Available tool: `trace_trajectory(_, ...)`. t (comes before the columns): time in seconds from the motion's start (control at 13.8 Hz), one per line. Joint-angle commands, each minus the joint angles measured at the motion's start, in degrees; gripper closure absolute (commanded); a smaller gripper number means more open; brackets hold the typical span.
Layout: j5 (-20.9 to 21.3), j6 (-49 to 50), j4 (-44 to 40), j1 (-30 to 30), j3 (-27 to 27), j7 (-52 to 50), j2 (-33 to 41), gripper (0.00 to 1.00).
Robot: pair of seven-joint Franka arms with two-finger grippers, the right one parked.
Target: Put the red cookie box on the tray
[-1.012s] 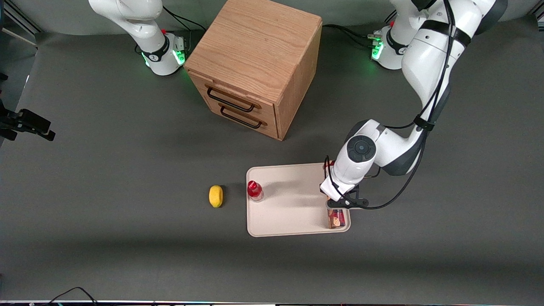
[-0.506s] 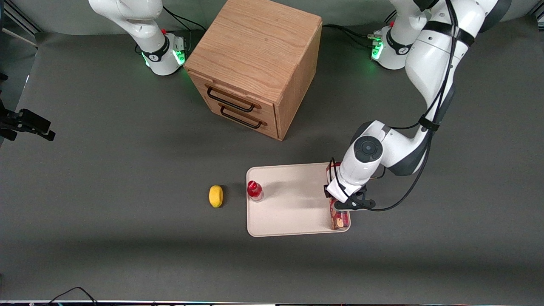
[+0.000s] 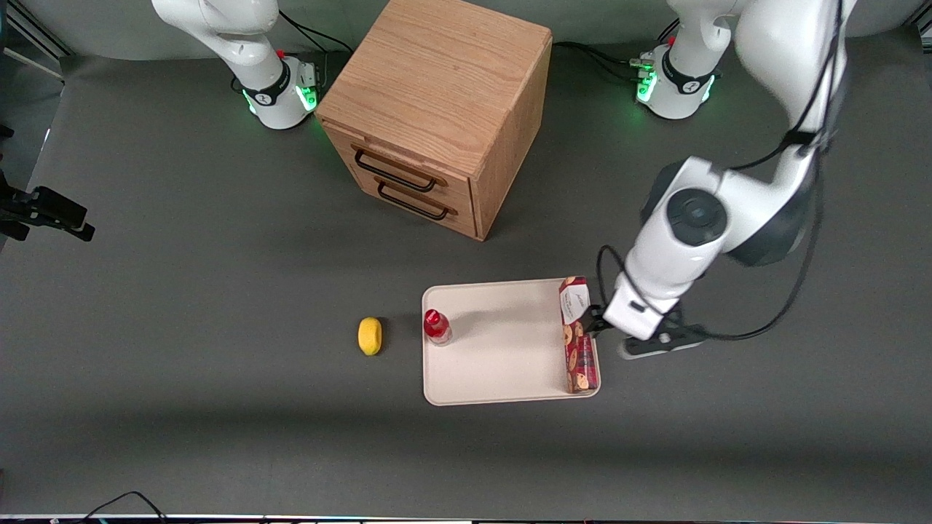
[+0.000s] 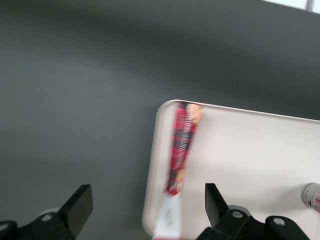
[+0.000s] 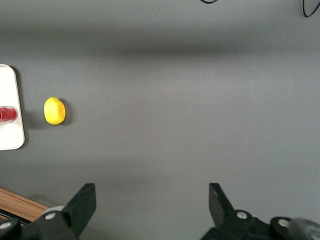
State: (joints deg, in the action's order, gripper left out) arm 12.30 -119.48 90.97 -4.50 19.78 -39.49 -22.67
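The red cookie box (image 3: 579, 342) lies on the tray (image 3: 495, 364), stretched along the short edge toward the working arm's end of the tabletop (image 3: 218, 327), its white-labelled end farther from the front camera and seemingly tipped up on the rim; the left arm's hand (image 3: 659, 342) hangs above bare tabletop just beside that edge, its two black fingers (image 4: 80, 205) spread wide apart and holding nothing; in the wrist view the box (image 4: 182, 145) shows as a thin red strip hugging the tray (image 4: 250, 165) rim; a small red-capped bottle (image 3: 436, 327) stands at the tray's edge toward the parked arm's end, a yellow lemon-like object (image 3: 370, 335) rests on the tabletop just beside it, and a wooden drawer cabinet (image 3: 437, 116) stands well apart, farther from the camera; by its look the box is light printed card, stiff along its length but liable to dent under a hard squeeze, and likely smooth enough to slide on the tray; the sensible hold is across its narrow width near the middle, where the long sides give flat parallel faces, rather than at the labelled end, where it would tip; the placing appears done, though a nudge could settle the raised end flat
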Motion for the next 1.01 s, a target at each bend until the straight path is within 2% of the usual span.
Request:
trace_trajectory(0.0, -2.8, 12.1, -1.2, 3.9, -0.3, 13.5, 7.4, 0.0)
trace_trajectory(0.22, -8.2, 18.3, -1.1, 6.2, -5.8, 27.0, 14.1, 0.0)
trace_trajectory(0.43, -10.8, 22.8, -0.9, 9.0, -8.4, 33.1, 20.1, 0.0)
trace_trajectory(0.58, -14.4, 24.7, -0.6, 9.8, -11.1, 37.0, 22.8, 0.0)
trace_trajectory(0.94, -13.9, 28.3, 0.2, 10.7, -11.8, 38.7, 26.2, 0.0)
